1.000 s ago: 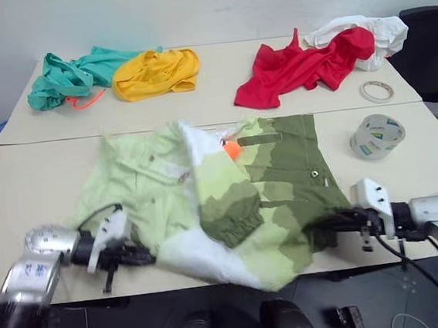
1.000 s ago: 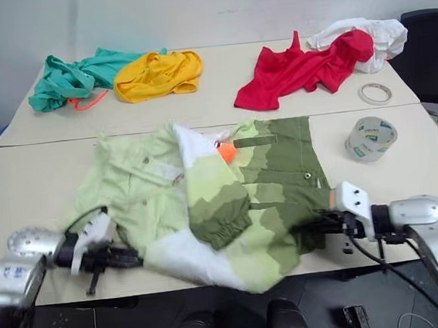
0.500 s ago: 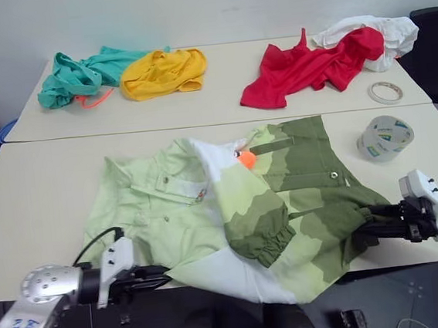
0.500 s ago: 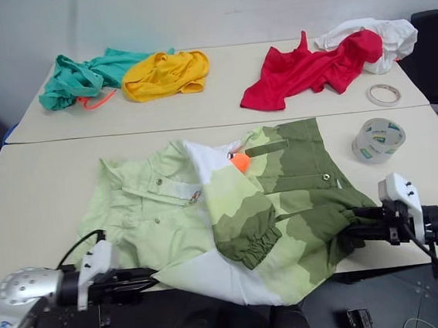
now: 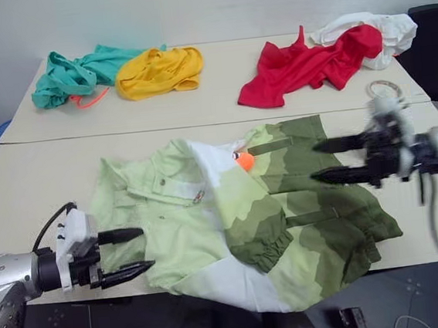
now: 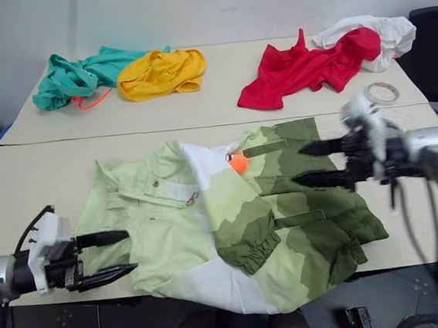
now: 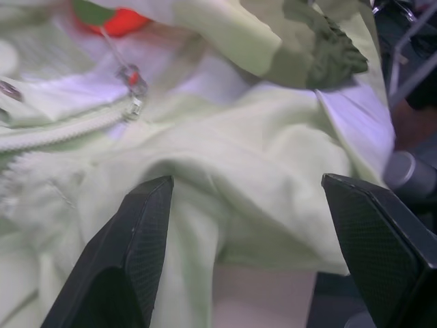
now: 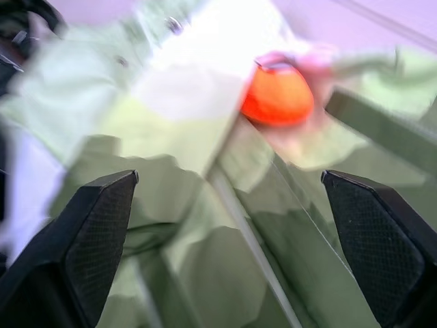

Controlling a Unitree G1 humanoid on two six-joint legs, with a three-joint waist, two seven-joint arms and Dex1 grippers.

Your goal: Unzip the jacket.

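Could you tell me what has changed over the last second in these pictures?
Both grippers let go of the jacket and opened: the left gripper drew back from its near edge, the right gripper rose and swung over the dark green side. The jacket's near edge dropped flatter. The other clothes and the tape rolls stayed put.

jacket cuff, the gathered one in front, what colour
Dark olive cuff, clearest in the left eye view.

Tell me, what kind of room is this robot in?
Probably an office or lab set up for practice, not a home. Two plain tables stand pushed together, clothes lie scattered on them, like the jacket and a red garment, and a tape roll sits beside an office chair.
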